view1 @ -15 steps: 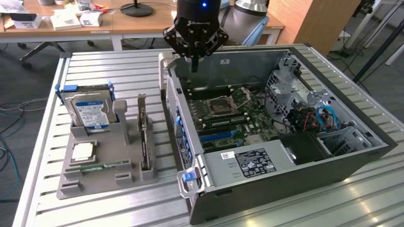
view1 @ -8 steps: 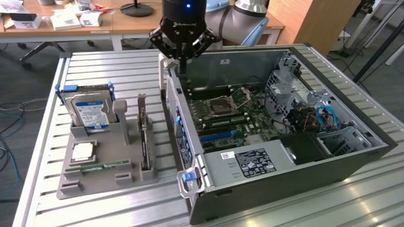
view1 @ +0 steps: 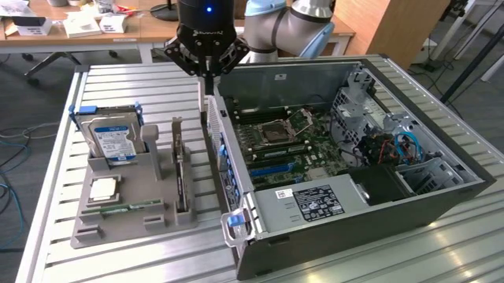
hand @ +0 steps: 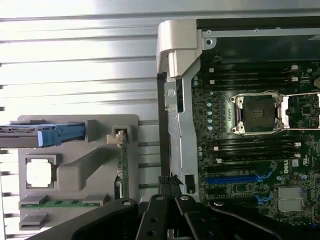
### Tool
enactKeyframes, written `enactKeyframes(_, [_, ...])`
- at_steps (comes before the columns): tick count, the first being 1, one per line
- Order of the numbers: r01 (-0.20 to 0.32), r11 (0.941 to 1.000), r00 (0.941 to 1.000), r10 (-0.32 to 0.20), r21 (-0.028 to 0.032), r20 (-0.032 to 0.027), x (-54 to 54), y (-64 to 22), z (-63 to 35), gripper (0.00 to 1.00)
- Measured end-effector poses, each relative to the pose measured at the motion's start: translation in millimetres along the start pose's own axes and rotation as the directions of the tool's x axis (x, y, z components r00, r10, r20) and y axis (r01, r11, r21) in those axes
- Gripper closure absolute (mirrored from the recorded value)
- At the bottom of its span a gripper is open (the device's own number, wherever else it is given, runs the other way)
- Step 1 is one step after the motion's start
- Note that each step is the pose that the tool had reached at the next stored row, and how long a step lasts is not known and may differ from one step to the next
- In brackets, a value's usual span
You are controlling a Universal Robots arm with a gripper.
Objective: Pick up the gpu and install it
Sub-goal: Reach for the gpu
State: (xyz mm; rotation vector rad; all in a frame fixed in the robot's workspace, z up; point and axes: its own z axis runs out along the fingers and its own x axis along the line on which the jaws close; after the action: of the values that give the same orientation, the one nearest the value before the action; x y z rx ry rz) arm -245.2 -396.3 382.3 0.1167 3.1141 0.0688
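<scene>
One end effector (view1: 207,82) clenched over case (view1: 230,154) rear edge; gpu (view1: 180,171) upright in holder (view1: 126,227), just beside case.

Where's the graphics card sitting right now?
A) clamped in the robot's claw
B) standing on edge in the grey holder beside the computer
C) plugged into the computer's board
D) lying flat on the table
B: the gpu stands on edge in a slot of the grey holder, apart from the gripper above it.
</scene>
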Motion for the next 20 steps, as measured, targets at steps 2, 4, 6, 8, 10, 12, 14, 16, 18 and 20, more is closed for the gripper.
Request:
enactKeyframes(2, [0.000,1.0000,1.0000,0.000,0.0001,-0.0003,6.7,-0.4,0.6,0.90])
enactKeyframes(4, [0.000,1.0000,1.0000,0.000,0.0001,-0.0006,13.0,-0.8,1.3,0.90])
enactKeyframes(6, [0.000,1.0000,1.0000,0.000,0.0001,-0.0012,19.3,-1.2,2.0,0.90])
enactKeyframes(8, [0.000,1.0000,1.0000,0.000,0.0003,-0.0020,25.0,-1.6,2.5,0.90])
enactKeyframes(10, [0.000,1.0000,1.0000,0.000,0.0002,-0.0028,30.4,-2.0,3.2,0.90])
enactKeyframes(12, [0.000,1.0000,1.0000,0.000,0.0004,-0.0037,35.8,-2.4,3.8,0.90])
enactKeyframes(14, [0.000,1.0000,1.0000,0.000,0.0003,-0.0048,40.9,-2.8,4.4,0.90])
enactKeyframes(16, [0.000,1.0000,1.0000,0.000,0.0006,-0.0058,44.0,-3.1,4.7,0.90])
enactKeyframes(18, [0.000,1.0000,1.0000,0.000,0.0004,-0.0059,44.4,-3.1,4.8,0.90])
enactKeyframes(20, [0.000,1.0000,1.0000,0.000,0.0004,-0.0059,44.4,-3.1,4.8,0.90])
